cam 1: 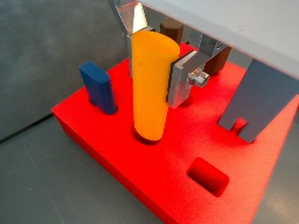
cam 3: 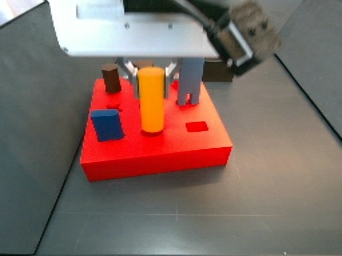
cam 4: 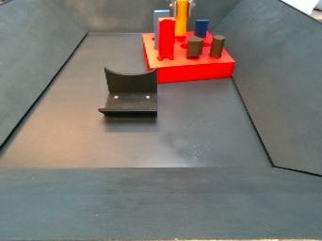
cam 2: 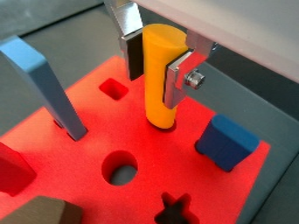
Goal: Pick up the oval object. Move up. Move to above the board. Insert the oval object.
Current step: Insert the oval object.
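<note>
The oval object (cam 1: 152,87) is a tall orange-yellow peg. It is upright with its lower end just above a hole of the red board (cam 1: 128,166). It shows in the same way in a wrist view (cam 2: 162,79) and a side view (cam 3: 152,100). My gripper (cam 1: 156,66) is around the peg's upper half, with its silver fingers against opposite sides, shut on it. It looks the same in a wrist view (cam 2: 155,83). In a side view the board (cam 4: 189,71) lies at the far end of the floor, with the peg (cam 4: 183,14) above it.
On the board stand a short blue block (cam 2: 228,140), a tall blue-grey block (cam 2: 47,83) and brown pegs (cam 4: 195,47). Open holes in it are a rectangle (cam 1: 211,175), a circle (cam 2: 119,168) and a star (cam 2: 173,208). The fixture (cam 4: 128,94) stands on the floor in front of the board.
</note>
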Controlling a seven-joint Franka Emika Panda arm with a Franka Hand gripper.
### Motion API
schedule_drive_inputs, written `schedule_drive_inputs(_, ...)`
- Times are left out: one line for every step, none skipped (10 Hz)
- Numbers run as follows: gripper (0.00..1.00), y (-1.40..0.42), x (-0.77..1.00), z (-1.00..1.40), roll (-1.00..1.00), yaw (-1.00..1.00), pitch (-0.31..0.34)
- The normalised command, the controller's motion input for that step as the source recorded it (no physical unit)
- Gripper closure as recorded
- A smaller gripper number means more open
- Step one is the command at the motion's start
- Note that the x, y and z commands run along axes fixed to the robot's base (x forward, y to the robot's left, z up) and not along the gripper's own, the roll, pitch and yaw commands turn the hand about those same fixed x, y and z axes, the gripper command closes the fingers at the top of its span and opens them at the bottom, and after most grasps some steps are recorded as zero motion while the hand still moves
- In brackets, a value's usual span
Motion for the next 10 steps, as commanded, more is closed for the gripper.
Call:
schedule_drive_inputs(1.0,0.0,-0.02,-0.29,0.03,0.0,0.0)
schedule_drive_inputs(1.0,0.0,-0.01,-0.25,0.0,0.01,0.0)
schedule_drive_inputs(1.0,0.0,0.0,-0.23,0.0,0.04,-0.004)
schedule_drive_inputs(1.0,0.0,0.0,-0.34,0.0,0.03,-0.046)
schedule_drive_inputs(1.0,-0.04,0.0,-0.53,0.03,0.01,-0.059)
schedule_drive_inputs(1.0,-0.07,0.0,-0.53,0.08,0.0,-0.044)
schedule_drive_inputs(1.0,-0.02,0.0,-0.39,0.04,0.0,-0.014)
schedule_drive_inputs(1.0,0.0,-0.04,-0.19,0.0,0.0,-0.123)
schedule_drive_inputs(1.0,0.03,0.0,0.0,-0.01,0.0,0.0)
schedule_drive_inputs(1.0,0.0,0.0,0.0,0.0,0.0,0.0)
